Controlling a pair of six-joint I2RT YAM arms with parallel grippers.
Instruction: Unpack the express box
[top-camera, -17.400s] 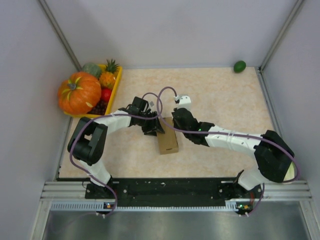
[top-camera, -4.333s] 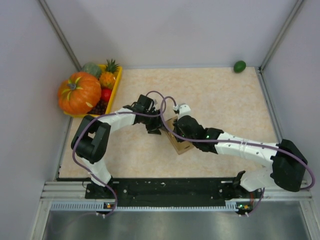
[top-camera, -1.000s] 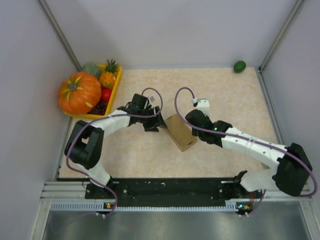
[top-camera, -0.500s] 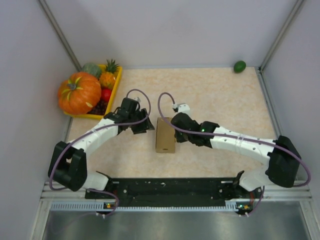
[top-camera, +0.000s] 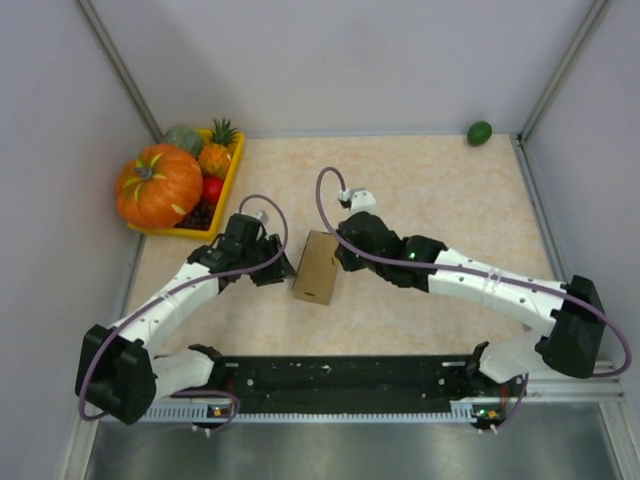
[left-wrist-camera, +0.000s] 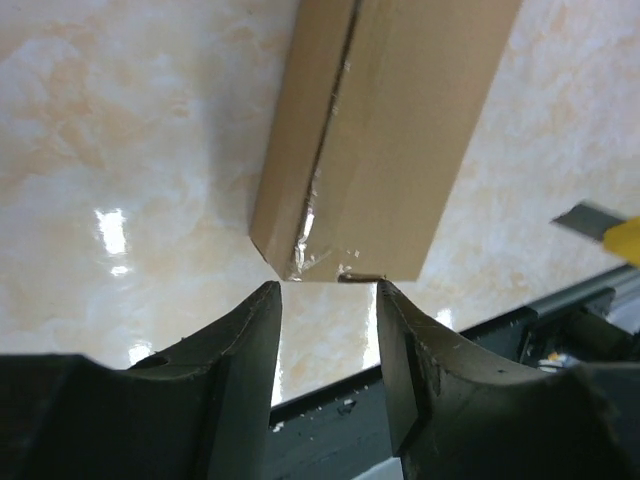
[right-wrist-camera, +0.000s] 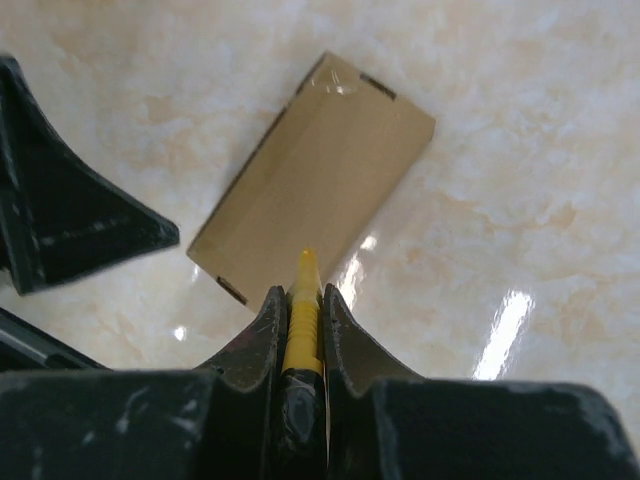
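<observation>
The express box (top-camera: 316, 268) is a small brown cardboard box lying closed on the table, its long axis running near to far with a slight tilt. In the left wrist view the box (left-wrist-camera: 390, 130) lies just beyond my left gripper (left-wrist-camera: 328, 300), which is open and empty, and clear tape shows at its near corner. My left gripper (top-camera: 274, 268) is just left of the box. My right gripper (top-camera: 345, 255) is at the box's far right corner, shut on a yellow utility knife (right-wrist-camera: 302, 300). The knife's tip hangs over the box (right-wrist-camera: 315, 180). The knife also shows in the left wrist view (left-wrist-camera: 615, 232).
A yellow fruit tray (top-camera: 232, 180) with a pumpkin (top-camera: 158, 186), a pineapple and other fruit stands at the back left. A green fruit (top-camera: 479, 132) lies in the back right corner. Walls close three sides, and a black rail (top-camera: 330, 378) runs along the near edge.
The box has turned and shifted left. My left arm has drawn back left and toward the near edge. My right gripper has followed the box left, still holding the knife.
</observation>
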